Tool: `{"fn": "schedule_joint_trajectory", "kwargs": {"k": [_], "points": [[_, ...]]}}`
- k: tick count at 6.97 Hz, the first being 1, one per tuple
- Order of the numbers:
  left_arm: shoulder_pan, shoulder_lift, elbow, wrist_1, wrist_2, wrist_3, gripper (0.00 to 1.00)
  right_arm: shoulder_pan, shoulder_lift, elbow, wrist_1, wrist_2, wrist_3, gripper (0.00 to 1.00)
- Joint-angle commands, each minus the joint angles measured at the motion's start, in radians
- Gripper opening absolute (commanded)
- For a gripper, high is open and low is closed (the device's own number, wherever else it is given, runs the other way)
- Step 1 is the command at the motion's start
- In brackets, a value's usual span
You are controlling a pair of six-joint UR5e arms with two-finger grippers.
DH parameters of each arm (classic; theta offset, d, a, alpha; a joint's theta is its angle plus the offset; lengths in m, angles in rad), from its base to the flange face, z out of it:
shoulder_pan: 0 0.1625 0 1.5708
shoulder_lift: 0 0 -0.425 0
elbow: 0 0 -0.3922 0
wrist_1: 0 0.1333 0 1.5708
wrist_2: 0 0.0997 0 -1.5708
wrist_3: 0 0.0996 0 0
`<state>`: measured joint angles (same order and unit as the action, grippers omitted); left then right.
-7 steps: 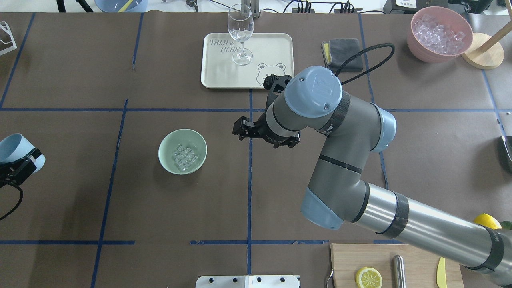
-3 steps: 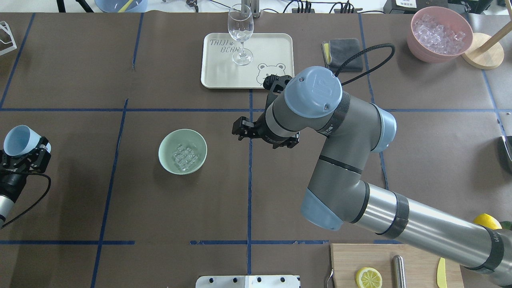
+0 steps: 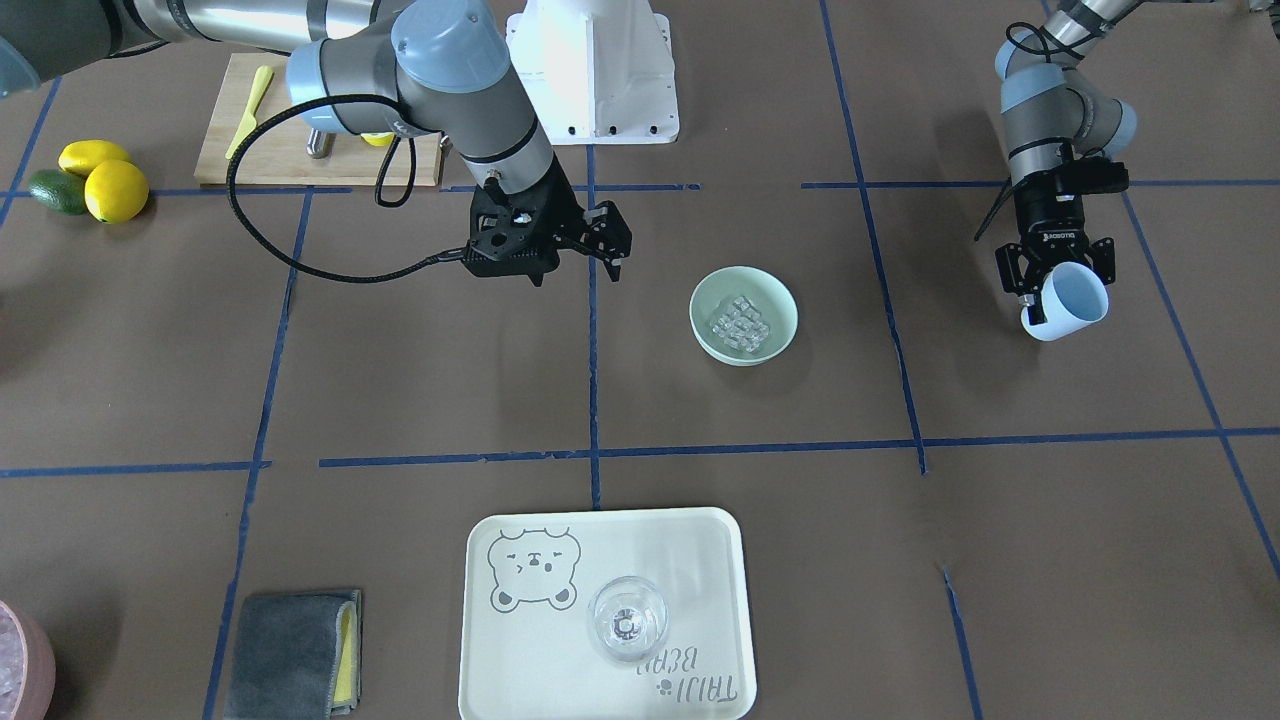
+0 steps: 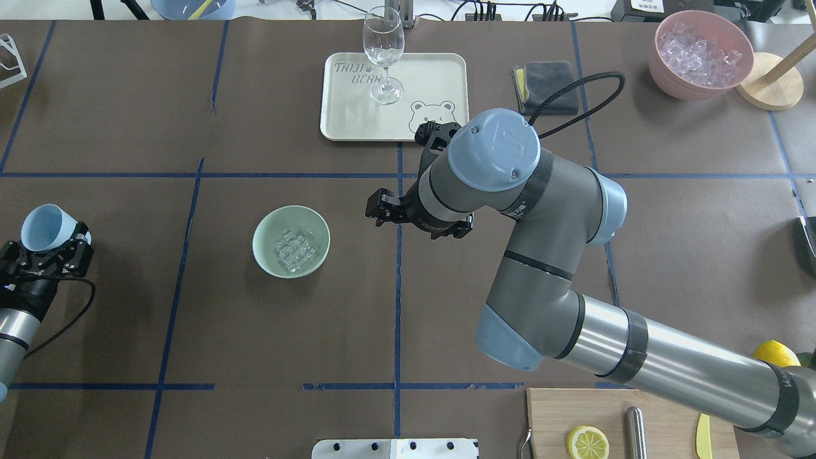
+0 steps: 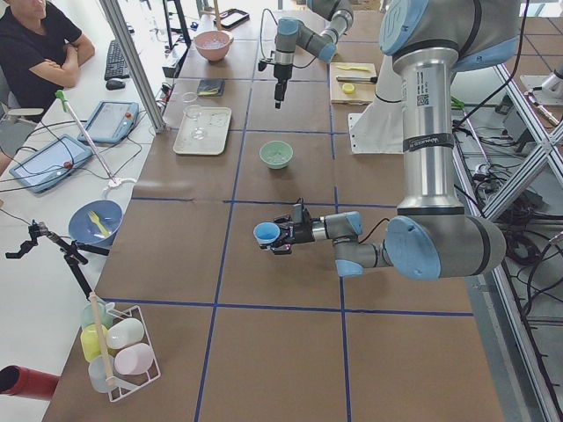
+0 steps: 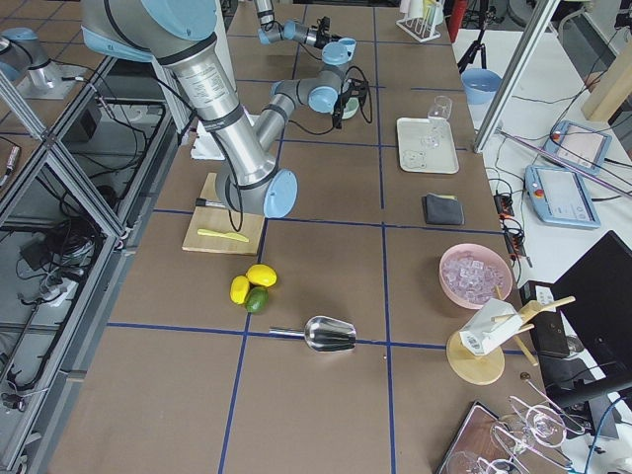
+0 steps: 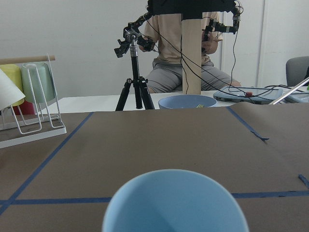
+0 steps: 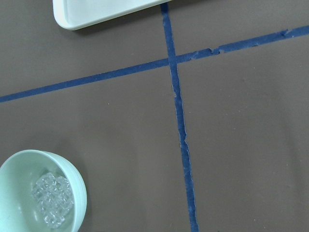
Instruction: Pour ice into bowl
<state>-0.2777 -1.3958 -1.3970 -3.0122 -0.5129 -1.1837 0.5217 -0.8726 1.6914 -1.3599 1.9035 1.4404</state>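
Well apart: bowl (image 4: 279, 223) with ice (image 4: 295, 250) mid-table, left pincer (image 4: 51, 247) around cup (image 4: 43, 227).

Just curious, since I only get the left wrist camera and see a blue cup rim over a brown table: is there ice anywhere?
Observer: Yes, the ice lies in the mint-green bowl, which stands on the table.
Visitor: What holds the cup?
Observer: The left end effector is shut on the light blue cup, held tilted above the table and well to one side of the bowl; no ice shows inside it.
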Motion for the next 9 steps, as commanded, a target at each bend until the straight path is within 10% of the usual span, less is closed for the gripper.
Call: {"fn": "schedule_joint_trajectory", "kwargs": {"k": [1,2,9], "points": [[-0.001,-0.002,-0.003,-0.01,-0.01,0.063,0.1,-0.041,0.049,-0.037,-0.008,-0.064,0.0,1.0],[-0.001,-0.002,0.003,-0.007,-0.009,0.072,0.99,-0.051,0.076,-0.08,-0.008,-0.066,0.002,1.0],[-0.014,0.142,-0.204,-0.014,-0.13,0.15,1.0,-0.117,0.313,-0.416,-0.001,-0.19,-0.011,1.0]]}}
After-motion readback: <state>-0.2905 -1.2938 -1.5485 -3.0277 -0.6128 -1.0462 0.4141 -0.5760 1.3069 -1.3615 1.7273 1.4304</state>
